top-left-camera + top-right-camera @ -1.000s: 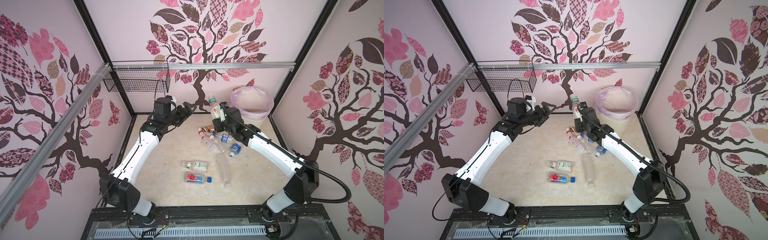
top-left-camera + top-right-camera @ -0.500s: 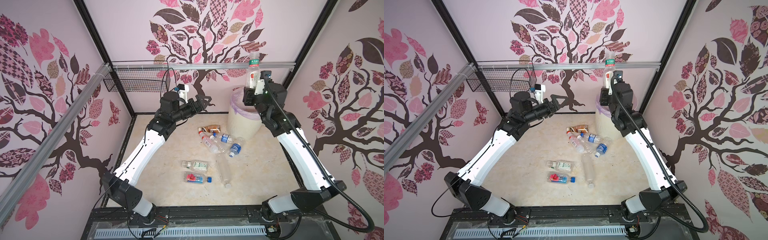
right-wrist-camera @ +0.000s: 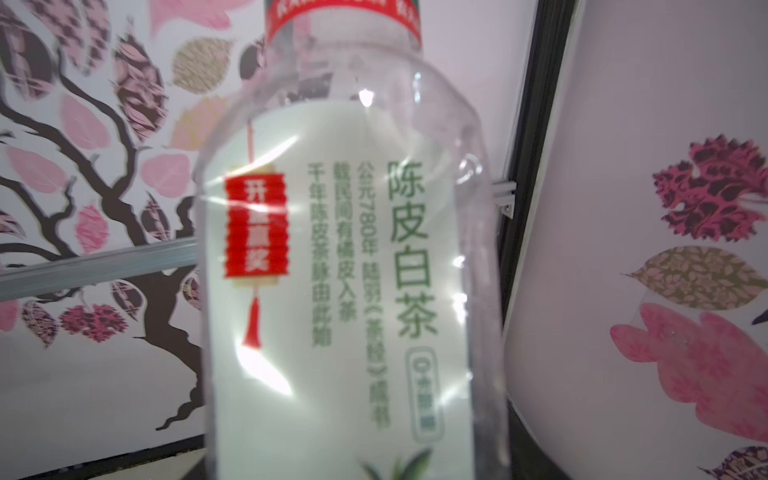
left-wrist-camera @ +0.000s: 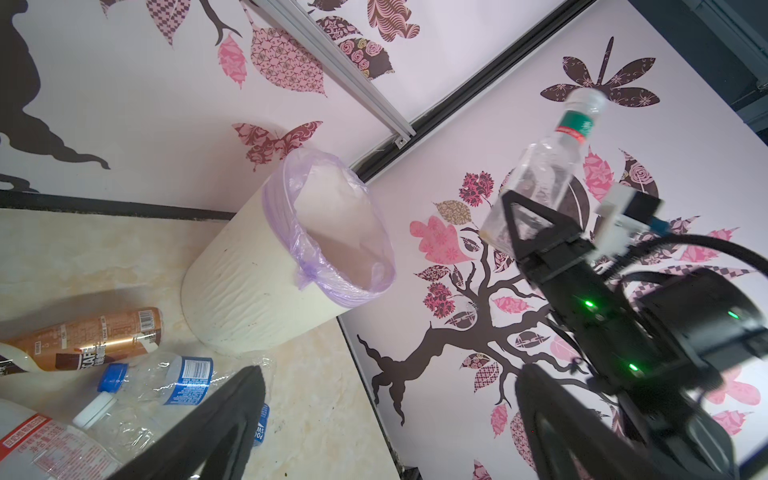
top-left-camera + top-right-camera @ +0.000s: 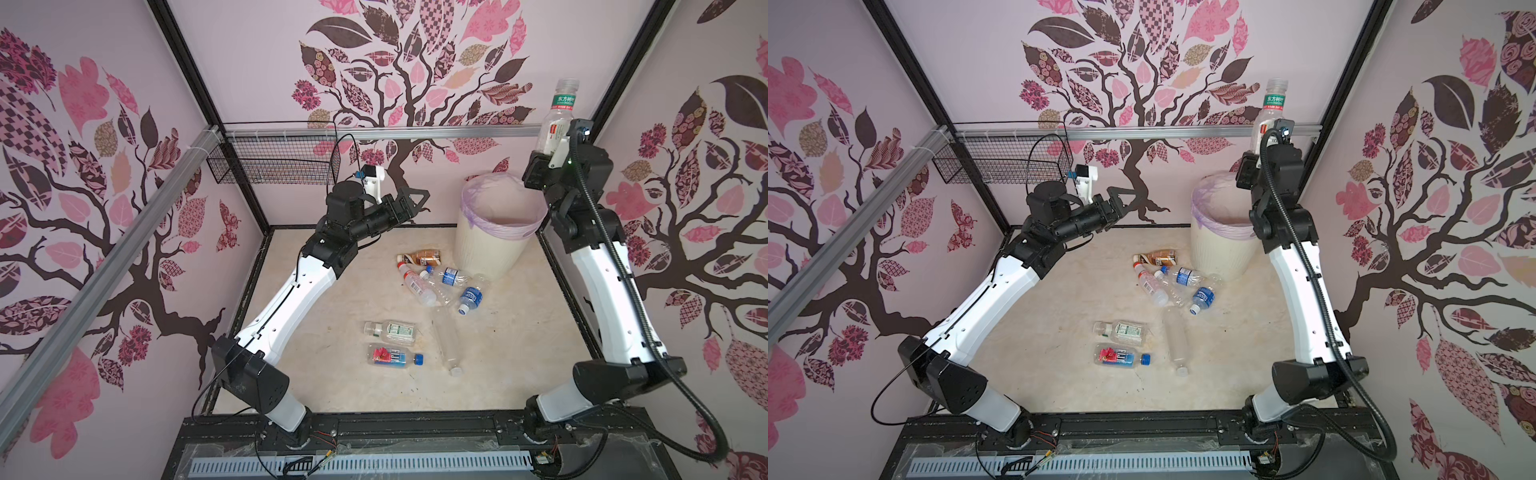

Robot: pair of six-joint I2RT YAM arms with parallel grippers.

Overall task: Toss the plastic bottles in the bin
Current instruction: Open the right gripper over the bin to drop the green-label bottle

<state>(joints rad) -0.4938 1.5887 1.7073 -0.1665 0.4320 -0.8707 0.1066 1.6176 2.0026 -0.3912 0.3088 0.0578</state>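
Tea bottle (image 5: 557,120), clear with a green neck label, stands upright in the right gripper's (image 5: 547,151) closed fingers, high beside the bin's (image 5: 490,257) far right rim. Best carry it left over the bin's mouth before releasing. The left gripper (image 5: 419,201) hangs open.

Both top views: high above, looking down on both arms and the bin (image 5: 486,253). Left wrist: behind left gripper (image 4: 388,374), facing bin. Right wrist: pressed close to the gripped bottle (image 3: 345,270).

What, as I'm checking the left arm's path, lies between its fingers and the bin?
Nothing: both top views show open air between the left fingers and the bin.
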